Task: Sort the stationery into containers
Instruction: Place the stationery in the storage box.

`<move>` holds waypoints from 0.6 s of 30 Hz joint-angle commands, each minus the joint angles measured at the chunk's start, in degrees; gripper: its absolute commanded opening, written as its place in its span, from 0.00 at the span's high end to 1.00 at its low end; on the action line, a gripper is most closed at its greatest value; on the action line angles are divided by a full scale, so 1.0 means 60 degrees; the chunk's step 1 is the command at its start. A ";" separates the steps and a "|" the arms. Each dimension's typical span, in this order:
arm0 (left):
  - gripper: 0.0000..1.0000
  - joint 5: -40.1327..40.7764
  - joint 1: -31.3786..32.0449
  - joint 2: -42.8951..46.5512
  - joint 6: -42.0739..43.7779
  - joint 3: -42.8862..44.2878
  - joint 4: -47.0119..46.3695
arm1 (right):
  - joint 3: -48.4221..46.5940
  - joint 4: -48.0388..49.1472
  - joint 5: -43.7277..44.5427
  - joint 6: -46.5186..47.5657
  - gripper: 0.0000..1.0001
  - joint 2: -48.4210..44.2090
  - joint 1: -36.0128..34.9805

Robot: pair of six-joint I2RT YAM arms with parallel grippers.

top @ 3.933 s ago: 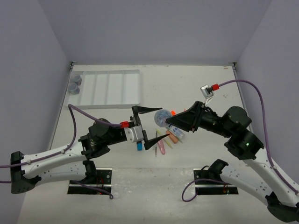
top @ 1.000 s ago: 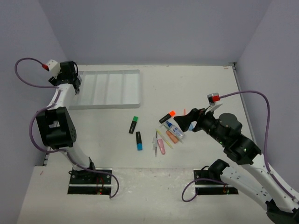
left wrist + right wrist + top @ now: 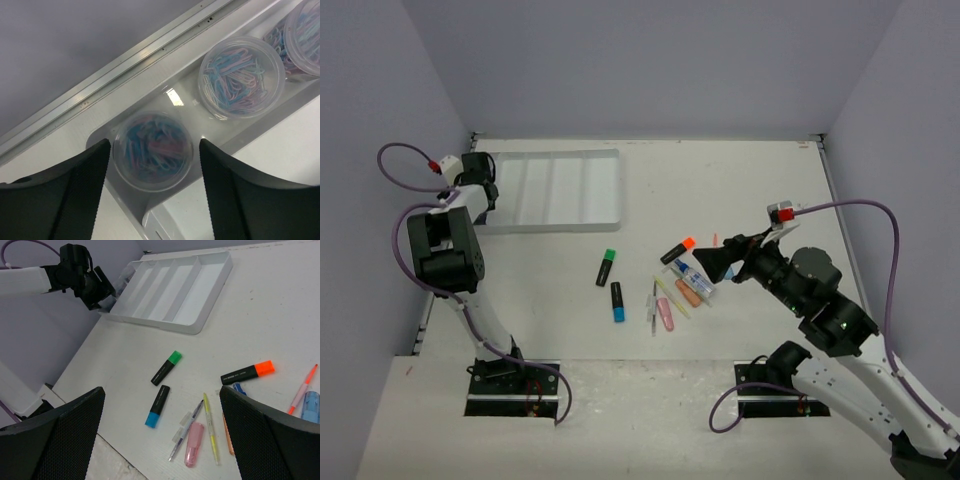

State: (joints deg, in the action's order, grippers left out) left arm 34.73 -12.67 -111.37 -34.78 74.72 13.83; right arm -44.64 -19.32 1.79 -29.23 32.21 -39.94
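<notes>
Nearest the arm bases, loose stationery is lying mid-table: a pink eraser (image 3: pixel 666 315) w/ a thin clear pen (image 3: pixel 653 305) just left of it and a yellow pen (image 3: pixel 672 297) slanting just behind. A blue-capped highlighter (image 3: pixel 617 301) is lying further left, apart from that cluster, and a green-capped highlighter (image 3: pixel 606 267) is lying just behind it, not touching. An orange eraser (image 3: pixel 687 293) is sitting right of the yellow pen, close against the glue bottle (image 3: pixel 696 279); can't tell if they're touching. An orange-capped highlighter (image 3: pixel 677 250) is lying behind the bottle, w/ a thin pink pen (image 3: pixel 302 388) off to its right. R gripper (image 3: pixel 720 256) is hovering over the right end of the cluster, fingers spread wide, nothing btwn them. Further back, the white tray (image 3: pixel 590 188) is sitting at the far-left part of the table (image 3: pixel 770 180), its long compartments running near to far. L gripper (image 3: pixel 153 148) is reaching down over the tray's leftmost compartment, fingers (image 3: pixel 75 200) spread either side of a round clear pot (image 3: pixel 152 155) full of coloured paper clips; the pot is resting on the compartment floor at one end, and a slim gap is showing btwn it and at least one finger, so the jaws aren't pinching it. A second pot (image 3: pixel 241 76) is sitting next along in the same compartment, a little apart, and a third pot (image 3: pixel 305 35) is sitting just beyond that, at the frame edge.
</notes>
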 commanded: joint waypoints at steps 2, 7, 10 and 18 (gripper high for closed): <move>0.03 0.0060 0.0016 0.0807 0.0113 -0.0108 -0.0699 | -0.0042 0.0451 -0.0109 0.0198 0.01 0.0317 0.0022; 0.00 -0.0269 0.0125 0.1572 0.0172 -0.0369 -0.0880 | -0.0089 0.0515 -0.0041 0.0213 0.01 0.0669 0.0022; 0.00 -0.0516 0.0343 0.2370 0.0085 -0.0548 -0.0894 | -0.0078 0.0638 0.0002 0.0223 0.01 0.1005 0.0022; 0.00 -0.0409 0.2643 0.6793 -0.0824 -0.1908 -0.0211 | -0.0374 0.0436 0.0734 -0.0300 0.01 0.2973 0.0029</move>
State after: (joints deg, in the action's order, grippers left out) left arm 32.06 -4.24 -87.12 -35.04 67.99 11.86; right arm -44.82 -17.47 2.41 -29.30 45.00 -39.94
